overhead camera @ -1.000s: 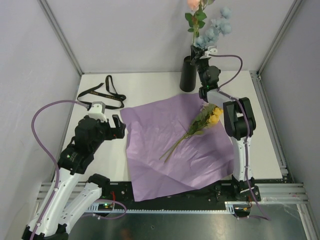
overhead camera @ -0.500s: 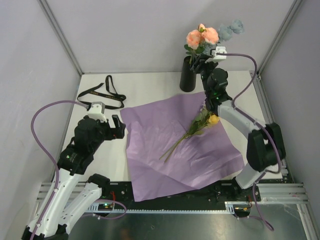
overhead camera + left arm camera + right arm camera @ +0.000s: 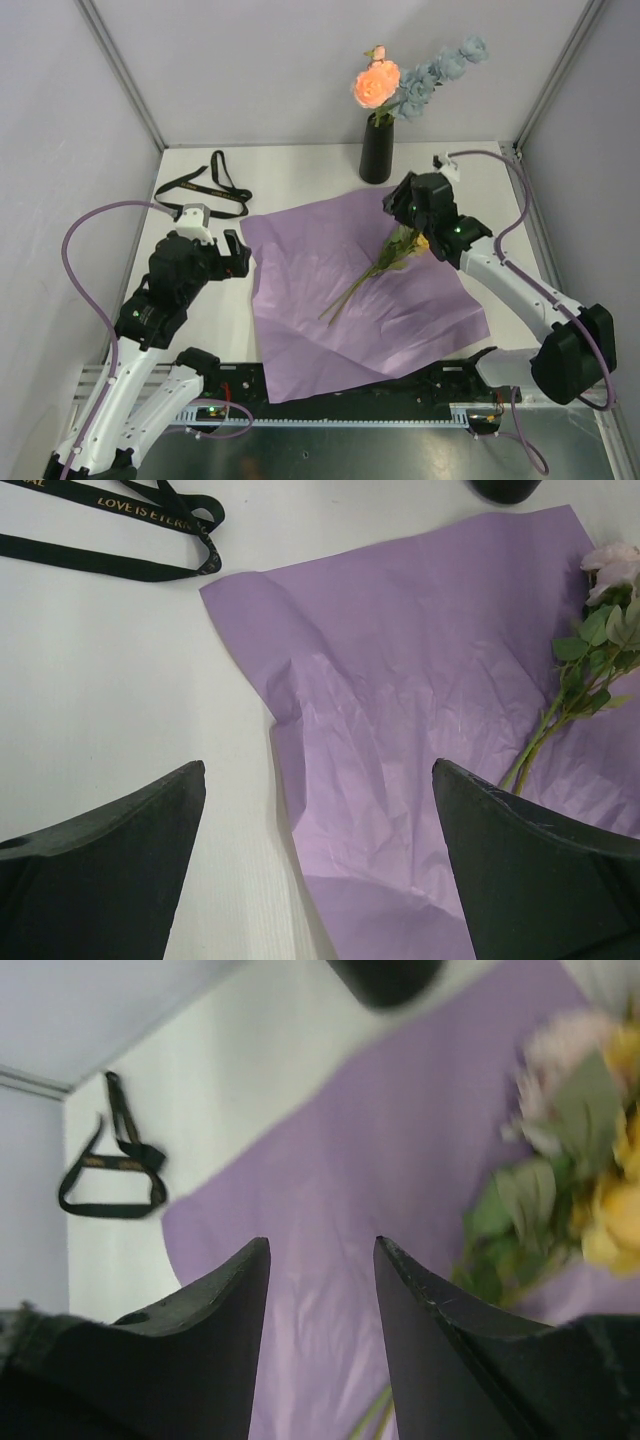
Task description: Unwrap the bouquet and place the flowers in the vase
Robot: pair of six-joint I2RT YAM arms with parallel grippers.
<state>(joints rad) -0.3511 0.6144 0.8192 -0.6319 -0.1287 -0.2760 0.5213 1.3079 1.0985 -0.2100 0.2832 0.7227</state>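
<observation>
View from above of a white surface (image 3: 300,170) with 2 robot arms mounted at its near edge. A tall, narrow black vase (image 3: 377,150) stands upright near the far edge, right of centre. It holds a peach rose (image 3: 376,82) and a pale blue spray (image 3: 440,68), which rise well above its mouth and lean to the right.

A crumpled purple paper sheet (image 3: 320,300) lies spread flat across the middle of the surface, with its far corner close to the foot of the vase. On the paper lie the loose flowers (image 3: 405,248), a small bunch with yellow and pale pink heads and green leaves. Their heads point toward the far right, and their thin green stems (image 3: 345,297) run diagonally toward the near left.

A black ribbon (image 3: 212,185) with gold lettering lies looped on the bare surface at the far left, apart from the paper.

The left hand (image 3: 238,255) hovers just off the left edge of the paper. Its wrist camera shows the 2 fingers spread wide with nothing between them.

The right hand (image 3: 398,205) is poised over the right side of the paper, near the heads of the loose flowers and between them and the vase. Its wrist view is blurred, but the fingers appear parted by a narrow gap and empty. In that view the flower heads sit off to the right of the fingers, not between them.
</observation>
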